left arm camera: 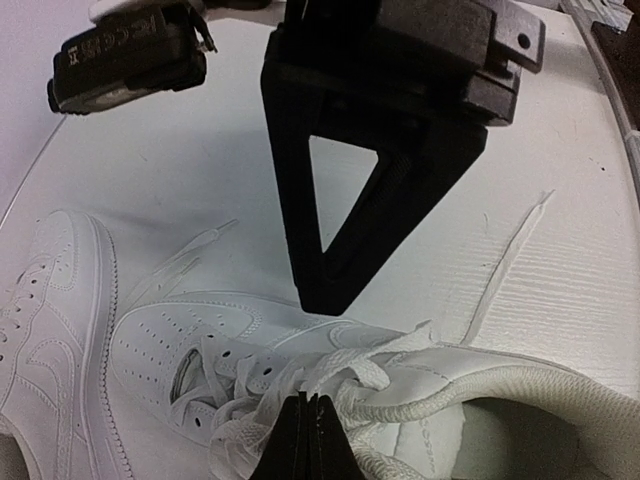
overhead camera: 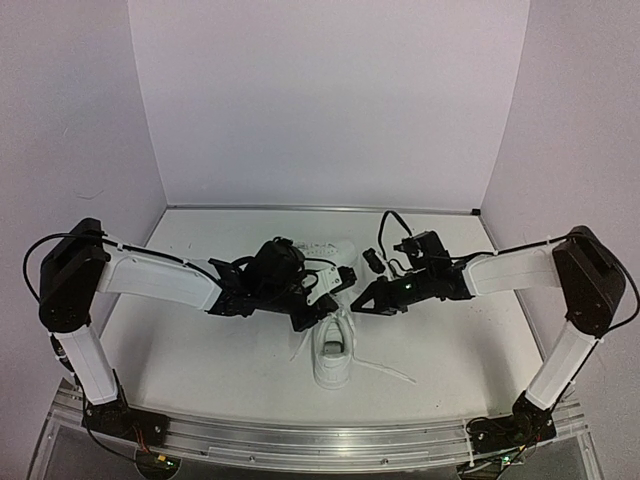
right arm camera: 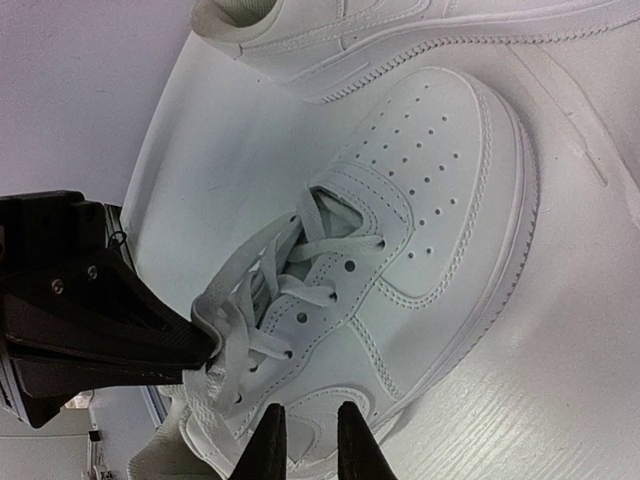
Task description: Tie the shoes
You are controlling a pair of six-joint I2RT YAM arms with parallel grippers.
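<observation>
Left fingers (left arm camera: 292, 445) were together, tips buried in the lacing of the near shoe (left arm camera: 165, 335). From the left wrist view I couldn't tell whether a lace was actually pinched between them. Right fingers (right arm camera: 268, 448) were apart, and the shoe's side panel showed through the gap.

Each wrist view gave me the other arm. Left wrist had one right finger as a big black triangle pointing down at the eyelets, just above the shoe. Right wrist had the left fingers side-on, tip touching the laces at the top of the tongue. Neither wrist view showed its own fingers that way.

Right wrist showed the lacing best: crossed through the eyelets but slack, with the tongue exposed. Left wrist picked up a loose lace (left arm camera: 512, 255) lying flat on the tabletop (overhead camera: 200, 350) beyond the shoe, plus a black box (left arm camera: 128, 48) with lettering up top. I couldn't tell what that was.

Second shoe (overhead camera: 338, 247) sat just beside the first, farther from the arm bases. In the top view the left arm hid most of it. The wrist views showed it clearly, on its sole and close alongside.

Only the top view gave the layout: both arms reached in to meet over the near shoe, mid-tabletop, fingers close together.
</observation>
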